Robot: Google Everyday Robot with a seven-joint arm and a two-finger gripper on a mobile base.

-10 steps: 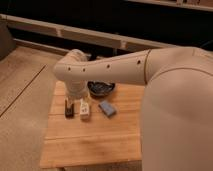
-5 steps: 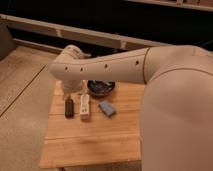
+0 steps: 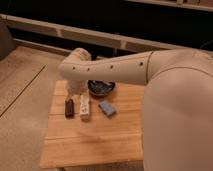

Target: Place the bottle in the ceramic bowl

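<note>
Hovering pincer (image 3: 75,95) beside one bowl (image 3: 102,89), one bottle (image 3: 85,106)

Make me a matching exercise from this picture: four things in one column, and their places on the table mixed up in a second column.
1 bottle
2 ceramic bowl
3 blue block
4 gripper

A at the table's back edge, under the arm
B over the table's back left corner
C between the dark object and the blue block
D rightmost of the three things in a row

Pairs: 1-C, 2-A, 3-D, 4-B
</note>
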